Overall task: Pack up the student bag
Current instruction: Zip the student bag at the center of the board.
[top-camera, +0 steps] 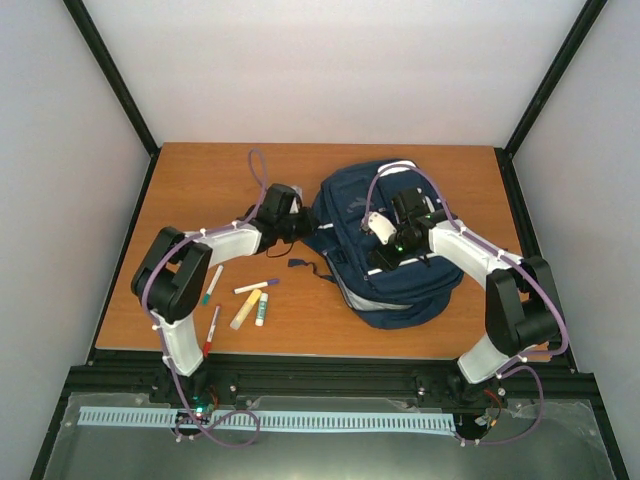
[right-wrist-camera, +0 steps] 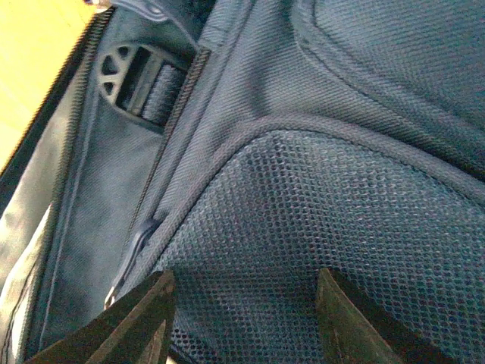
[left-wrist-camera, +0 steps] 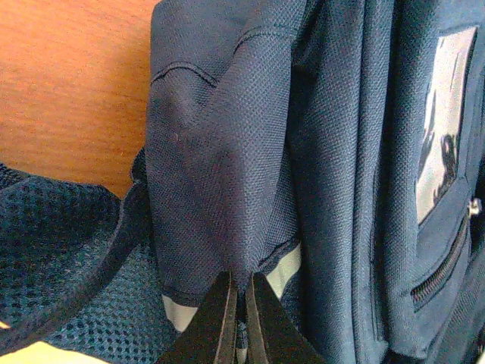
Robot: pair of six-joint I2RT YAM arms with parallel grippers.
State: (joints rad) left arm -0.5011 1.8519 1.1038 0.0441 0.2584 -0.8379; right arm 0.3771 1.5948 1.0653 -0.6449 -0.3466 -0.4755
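We see the student bag [top-camera: 345, 215], coarse woven navy cloth with pale stripes, slumped on the right half of the wooden bench [top-camera: 200, 180], toward its far edge. The left gripper [left-wrist-camera: 239, 299] is pinched tight on a fold of the bag's side cloth. The right gripper [right-wrist-camera: 244, 279] stands half apart over honeycomb mesh, holding nothing. Slim pens [top-camera: 245, 310] lie scattered near the front-left corner.

Navy bag [top-camera: 345, 225], banded with pale grey-white stripes [left-wrist-camera: 178, 311] and panelled in honeycomb mesh [right-wrist-camera: 341, 227], set against an orange-brown woodgrain counter [top-camera: 200, 180]. Also pictured: a red pen [top-camera: 211, 332], a yellow marker [top-camera: 245, 309], a white green-capped pen [top-camera: 211, 285] and a white purple-tipped pen [top-camera: 257, 287]. White-and-black arms [top-camera: 225, 243] carry purple cables [top-camera: 258, 165].
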